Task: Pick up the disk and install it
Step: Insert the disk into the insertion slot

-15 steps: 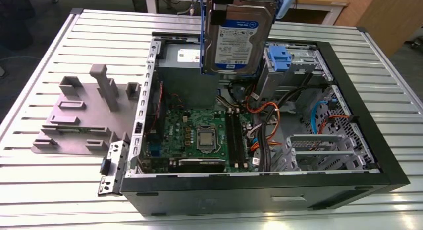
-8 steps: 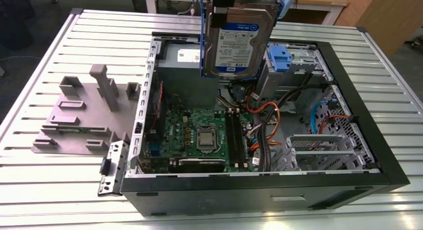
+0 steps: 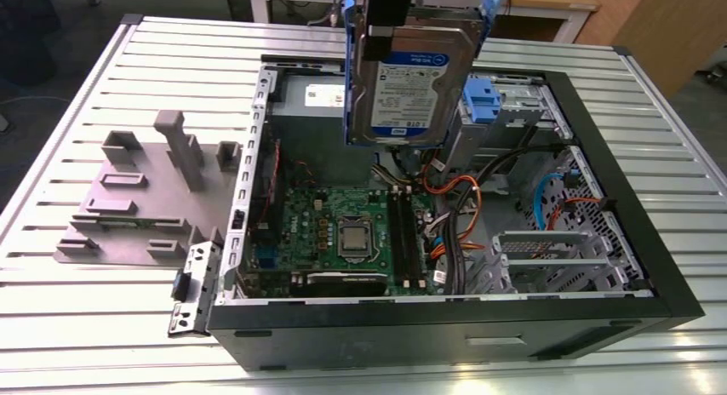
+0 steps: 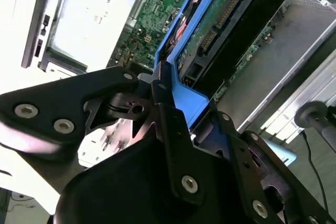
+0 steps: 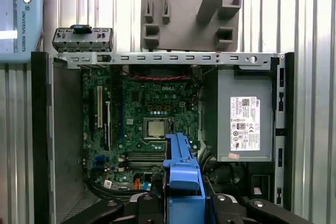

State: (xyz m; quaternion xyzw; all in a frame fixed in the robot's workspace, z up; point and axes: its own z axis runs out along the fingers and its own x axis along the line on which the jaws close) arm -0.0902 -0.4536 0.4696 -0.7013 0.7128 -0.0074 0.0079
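- The gripper (image 5: 181,202) is clamping the disk by its blue rail (image 4: 185,100). In the second wrist view I am seeing a black finger (image 4: 169,121) pressing flat against that plastic, with no gap showing.
- The disk (image 3: 407,80) is hanging upright in the air, label facing the exterior camera, over the far end of the open computer case (image 3: 455,323). It is touching nothing but the gripper.
- On the exterior view's clock face, the drive cage (image 3: 500,105) with its blue latch is standing at about three o'clock from the disk, just beside it. The power supply (image 3: 312,95) is lying at about nine o'clock, partly behind it.
- The motherboard (image 3: 340,229) and its bare processor (image 3: 356,238) are lying at six o'clock, below the disk. Orange cables (image 3: 455,191) are looping at about five o'clock, near the foot of the cage.
- Further out, the grey fixture plate (image 3: 148,199) is resting on the slatted table (image 3: 80,327) at nine o'clock from the case.
- I am judging the hold to be the weak point. The fingers are bearing on thin plastic rather than on the metal body, so a bump could flex the rail and leave the disk tilting or slipping.
- A slip here would be dropping the disk onto the motherboard.
- I am also watching the cables, since a loop could be snagging a rail or blocking the cage mouth.
- If the rails are meeting the cage askew, the disk could be jamming partway in.
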